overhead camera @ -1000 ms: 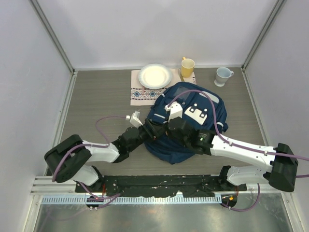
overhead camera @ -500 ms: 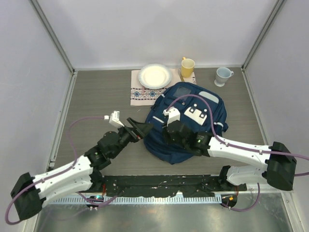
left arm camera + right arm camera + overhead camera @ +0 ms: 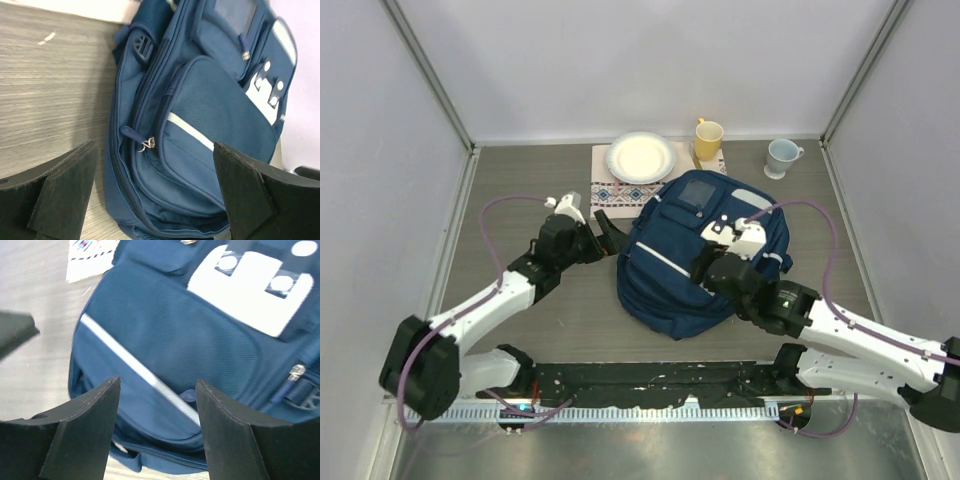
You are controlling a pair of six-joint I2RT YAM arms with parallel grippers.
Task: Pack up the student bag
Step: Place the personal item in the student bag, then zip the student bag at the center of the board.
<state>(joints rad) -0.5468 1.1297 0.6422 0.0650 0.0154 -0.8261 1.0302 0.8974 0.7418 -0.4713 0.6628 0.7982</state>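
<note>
The student bag (image 3: 685,262), navy with thin white stripes and a white buckle patch (image 3: 728,232), lies flat in the middle of the table. My left gripper (image 3: 608,228) is open just off the bag's left edge, with nothing between its fingers. In the left wrist view, the left gripper (image 3: 155,148) frames the bag's side (image 3: 210,115), and a metal zipper pull (image 3: 146,144) shows there. My right gripper (image 3: 703,268) hovers over the bag's front pocket. The right gripper (image 3: 158,381) is open and empty above the bag's white stripe (image 3: 135,365).
A white plate (image 3: 641,157) sits on a patterned cloth (image 3: 613,193) behind the bag. A yellow mug (image 3: 708,139) and a pale mug (image 3: 781,157) stand along the back edge. Grey walls close in the table on three sides.
Both grippers have opened. The left arm has pulled away from the bag and moved a little to the left. The right gripper has drawn back to the right over the bag.
</note>
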